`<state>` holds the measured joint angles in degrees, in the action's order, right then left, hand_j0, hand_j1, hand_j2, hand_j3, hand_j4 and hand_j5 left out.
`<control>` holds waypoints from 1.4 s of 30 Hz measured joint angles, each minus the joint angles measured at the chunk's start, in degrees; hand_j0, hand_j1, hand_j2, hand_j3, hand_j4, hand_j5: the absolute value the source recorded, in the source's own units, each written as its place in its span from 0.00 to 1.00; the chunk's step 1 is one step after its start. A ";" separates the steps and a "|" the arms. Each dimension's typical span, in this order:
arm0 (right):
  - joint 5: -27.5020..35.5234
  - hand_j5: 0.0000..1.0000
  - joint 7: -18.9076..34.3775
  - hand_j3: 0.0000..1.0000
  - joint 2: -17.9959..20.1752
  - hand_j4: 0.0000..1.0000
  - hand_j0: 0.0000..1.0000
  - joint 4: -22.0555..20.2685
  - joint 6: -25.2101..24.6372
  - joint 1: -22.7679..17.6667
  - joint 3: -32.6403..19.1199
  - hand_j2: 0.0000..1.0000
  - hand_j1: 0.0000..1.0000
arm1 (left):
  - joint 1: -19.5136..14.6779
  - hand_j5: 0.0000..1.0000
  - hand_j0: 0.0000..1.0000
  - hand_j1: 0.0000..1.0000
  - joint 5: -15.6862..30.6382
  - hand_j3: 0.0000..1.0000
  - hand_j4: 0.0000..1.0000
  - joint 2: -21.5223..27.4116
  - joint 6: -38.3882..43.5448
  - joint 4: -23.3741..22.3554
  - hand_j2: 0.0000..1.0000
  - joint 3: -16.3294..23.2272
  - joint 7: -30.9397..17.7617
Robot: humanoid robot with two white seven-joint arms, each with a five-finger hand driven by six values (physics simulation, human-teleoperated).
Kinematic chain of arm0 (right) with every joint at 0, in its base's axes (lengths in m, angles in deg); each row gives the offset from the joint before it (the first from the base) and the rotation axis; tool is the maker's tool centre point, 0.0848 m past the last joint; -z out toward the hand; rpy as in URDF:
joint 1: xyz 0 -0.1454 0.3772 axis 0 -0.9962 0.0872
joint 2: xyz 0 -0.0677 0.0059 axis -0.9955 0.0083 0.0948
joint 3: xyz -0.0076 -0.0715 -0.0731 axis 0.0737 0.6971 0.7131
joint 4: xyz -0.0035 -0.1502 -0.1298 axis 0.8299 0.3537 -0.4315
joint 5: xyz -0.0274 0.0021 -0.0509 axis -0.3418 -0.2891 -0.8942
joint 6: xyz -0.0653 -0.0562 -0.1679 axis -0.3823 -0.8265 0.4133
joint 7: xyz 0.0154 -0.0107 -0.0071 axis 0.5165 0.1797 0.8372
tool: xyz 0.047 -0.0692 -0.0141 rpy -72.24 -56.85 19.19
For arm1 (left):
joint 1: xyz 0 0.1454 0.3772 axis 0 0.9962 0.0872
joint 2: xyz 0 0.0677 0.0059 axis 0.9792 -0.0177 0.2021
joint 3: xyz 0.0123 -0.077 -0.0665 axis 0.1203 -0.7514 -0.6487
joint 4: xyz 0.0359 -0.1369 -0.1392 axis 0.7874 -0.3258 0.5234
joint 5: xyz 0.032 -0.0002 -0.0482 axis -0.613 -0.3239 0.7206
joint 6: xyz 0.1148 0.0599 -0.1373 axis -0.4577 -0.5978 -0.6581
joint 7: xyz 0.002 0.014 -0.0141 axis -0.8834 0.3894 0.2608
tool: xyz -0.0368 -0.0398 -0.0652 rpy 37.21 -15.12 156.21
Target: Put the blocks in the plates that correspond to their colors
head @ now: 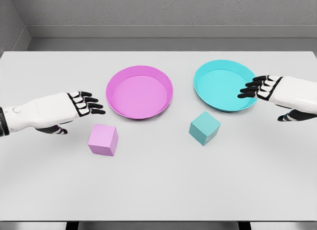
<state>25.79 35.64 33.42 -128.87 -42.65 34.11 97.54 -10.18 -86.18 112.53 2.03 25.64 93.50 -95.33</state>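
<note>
Head view: the pink block (103,139) is seen near the pink plate (139,92), the teal block (204,127) near the cyan plate (225,85); left hand (79,107) and right hand (262,89) are held open, empty

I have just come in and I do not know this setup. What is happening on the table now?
A two-armed robot is sorting blocks by color, but nothing is grasped yet. The left hand hovers, fingers open, near the pink block, which sits in front of the pink plate. The right hand, also open, is over the edge of the cyan plate; the cyan block lies on the table.
</note>
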 measured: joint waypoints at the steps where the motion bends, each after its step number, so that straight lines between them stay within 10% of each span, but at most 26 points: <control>1: 0.00 1.00 0.00 1.00 0.02 1.00 1.00 0.00 0.00 0.00 0.05 1.00 1.00 | 0.09 1.00 1.00 1.00 0.01 1.00 1.00 0.00 0.00 0.21 1.00 0.03 0.00; 23: -6.09 1.00 2.15 1.00 -11.52 1.00 1.00 -1.29 0.00 1.93 1.50 1.00 1.00 | 0.18 1.00 1.00 1.00 -0.20 1.00 1.00 2.14 0.01 0.79 1.00 4.08 -0.06; 42: -6.31 1.00 3.22 1.00 -14.15 1.00 1.00 -2.45 0.01 2.46 2.91 1.00 1.00 | -4.48 1.00 1.00 1.00 0.07 1.00 1.00 3.05 0.02 0.30 1.00 5.87 0.07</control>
<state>19.48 38.86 19.26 -131.32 -42.64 36.57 100.45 -14.66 -86.11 115.58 2.05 25.94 99.36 -95.26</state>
